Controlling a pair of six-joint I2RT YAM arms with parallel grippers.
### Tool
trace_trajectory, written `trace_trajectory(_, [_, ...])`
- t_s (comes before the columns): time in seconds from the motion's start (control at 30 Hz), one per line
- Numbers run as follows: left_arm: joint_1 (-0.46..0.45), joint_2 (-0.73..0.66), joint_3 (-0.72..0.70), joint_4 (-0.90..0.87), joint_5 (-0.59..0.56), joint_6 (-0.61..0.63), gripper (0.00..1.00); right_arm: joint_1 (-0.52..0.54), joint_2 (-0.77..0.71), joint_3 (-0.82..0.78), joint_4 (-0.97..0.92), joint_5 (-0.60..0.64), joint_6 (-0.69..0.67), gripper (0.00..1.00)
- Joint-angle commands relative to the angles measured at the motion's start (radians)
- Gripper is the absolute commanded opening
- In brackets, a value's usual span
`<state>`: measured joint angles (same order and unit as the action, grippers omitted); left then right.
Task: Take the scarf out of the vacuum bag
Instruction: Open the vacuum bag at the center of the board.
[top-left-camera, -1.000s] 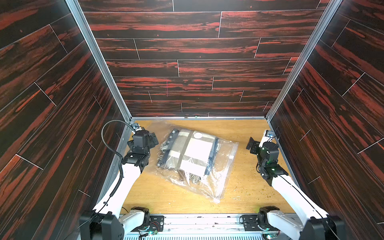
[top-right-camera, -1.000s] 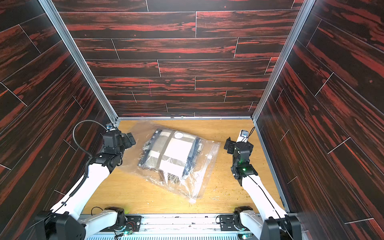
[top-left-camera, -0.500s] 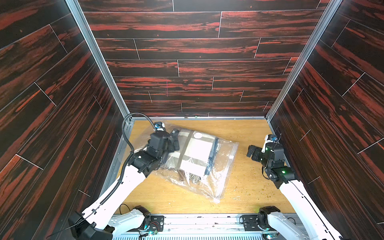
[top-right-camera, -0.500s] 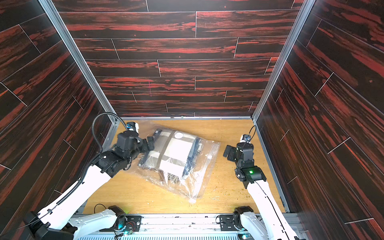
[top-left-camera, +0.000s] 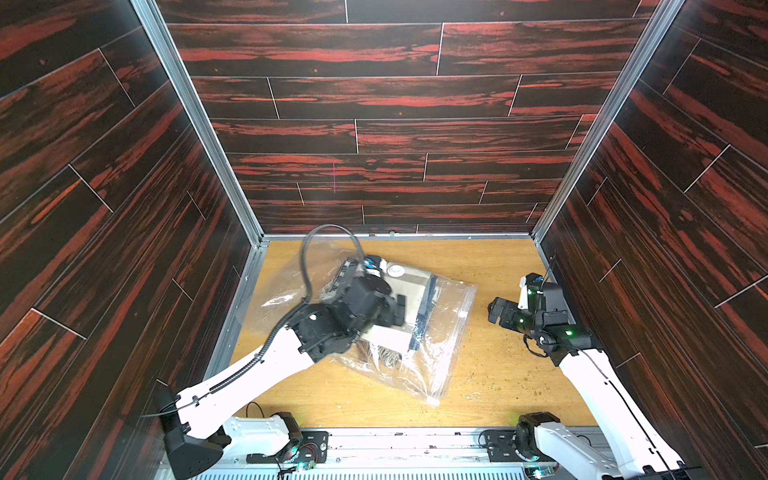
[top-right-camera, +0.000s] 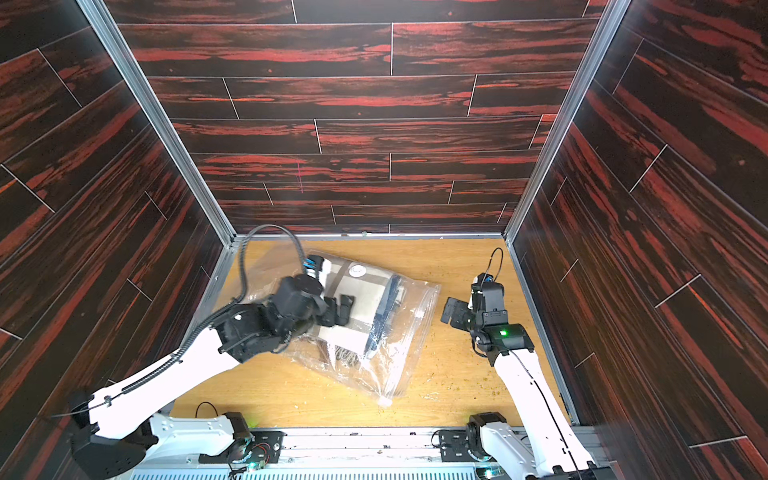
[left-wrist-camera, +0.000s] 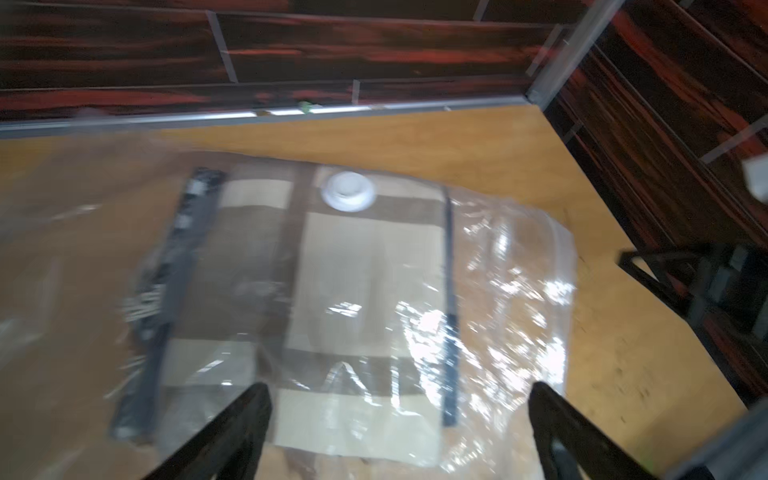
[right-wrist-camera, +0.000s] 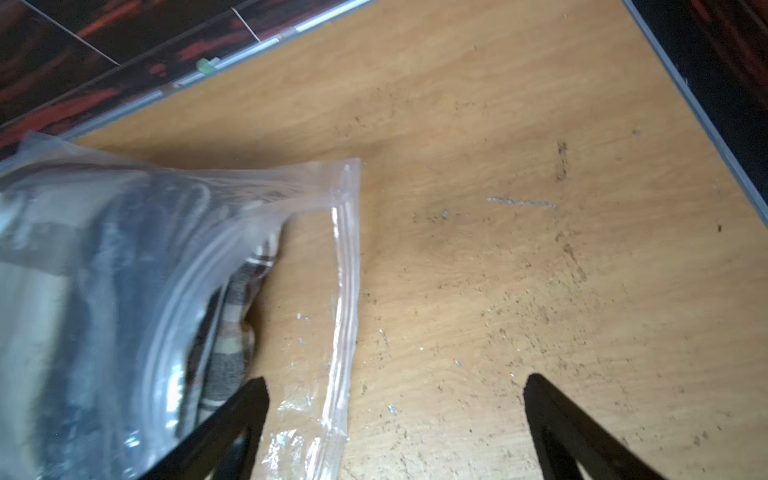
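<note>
Since a second ago, the left arm has swung in from the table's edge, and the left gripper (top-left-camera: 398, 308) now hangs over the middle of the bag, while the right arm has shifted only a little. On the wooden table (top-left-camera: 498, 266) the vacuum bag (top-left-camera: 446, 332) lies flat and askew, its zip-seal edge (right-wrist-camera: 345, 270) turned toward the right arm, probably so that side can work the opening. The scarf (top-left-camera: 411, 286), folded and plaid, is fully inside the bag. The left jaws are spread wide with nothing between them, likely to pin the bag down. The right gripper (top-left-camera: 496, 311) waits just beside the seal, jaws likewise released and empty. The white valve (top-left-camera: 395, 270) sits near the bag's far edge; the slider clip (top-left-camera: 432, 402) is at the seal's near corner.
</note>
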<state>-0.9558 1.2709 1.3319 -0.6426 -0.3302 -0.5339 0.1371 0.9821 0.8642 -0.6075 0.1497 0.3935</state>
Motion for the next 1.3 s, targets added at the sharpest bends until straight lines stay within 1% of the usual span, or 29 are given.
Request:
trace_trajectory(0.0, [-0.031, 0.047, 0.014, -0.035, 0.095, -0.029, 0.98, -0.077, 0.025, 0.007, -0.029, -0.052, 0.016, 0.98])
trace_trajectory(0.03, [-0.046, 0.065, 0.023, -0.035, 0.117, -0.035, 0.98, -0.106, 0.036, 0.009, -0.028, -0.070, 0.013, 0.98])
trace_trajectory(0.1, [-0.091, 0.105, 0.046, -0.037, 0.119, -0.030, 0.97, -0.153, 0.053, 0.014, -0.025, -0.095, 0.008, 0.98])
trace_trajectory(0.27, [-0.198, 0.250, 0.158, -0.094, 0.103, -0.003, 0.97, -0.254, 0.058, 0.000, 0.013, -0.247, 0.035, 0.98])
trace_trajectory(0.47, [-0.277, 0.412, 0.295, -0.180, -0.009, 0.011, 0.97, -0.350, 0.029, -0.043, 0.054, -0.437, 0.082, 0.98])
trace_trajectory(0.57, [-0.313, 0.507, 0.391, -0.252, -0.095, 0.034, 0.97, -0.408, 0.017, -0.081, 0.092, -0.568, 0.120, 0.99])
trace_trajectory(0.63, [-0.323, 0.573, 0.458, -0.306, -0.134, 0.032, 0.97, -0.439, 0.008, -0.106, 0.115, -0.625, 0.146, 0.98])
trace_trajectory(0.73, [-0.333, 0.655, 0.544, -0.380, -0.199, 0.029, 0.97, -0.477, -0.011, -0.139, 0.138, -0.665, 0.168, 0.98])
trace_trajectory(0.87, [-0.347, 0.760, 0.642, -0.458, -0.250, 0.040, 0.96, -0.526, -0.032, -0.170, 0.153, -0.704, 0.185, 0.98])
trace_trajectory(1.0, [-0.360, 0.876, 0.756, -0.607, -0.407, -0.014, 0.96, -0.573, -0.050, -0.204, 0.174, -0.732, 0.212, 0.98])
trace_trajectory(1.03, [-0.360, 0.893, 0.775, -0.634, -0.437, -0.028, 0.93, -0.582, -0.056, -0.212, 0.181, -0.739, 0.218, 0.98])
trace_trajectory(1.1, [-0.360, 0.915, 0.785, -0.643, -0.498, -0.043, 0.85, -0.602, -0.066, -0.227, 0.193, -0.753, 0.227, 0.98])
trace_trajectory(1.2, [-0.360, 0.946, 0.779, -0.634, -0.556, -0.042, 0.81, -0.619, -0.069, -0.243, 0.211, -0.779, 0.239, 0.99])
trace_trajectory(1.27, [-0.359, 0.966, 0.781, -0.629, -0.549, -0.043, 0.78, -0.623, -0.070, -0.249, 0.221, -0.788, 0.246, 0.98])
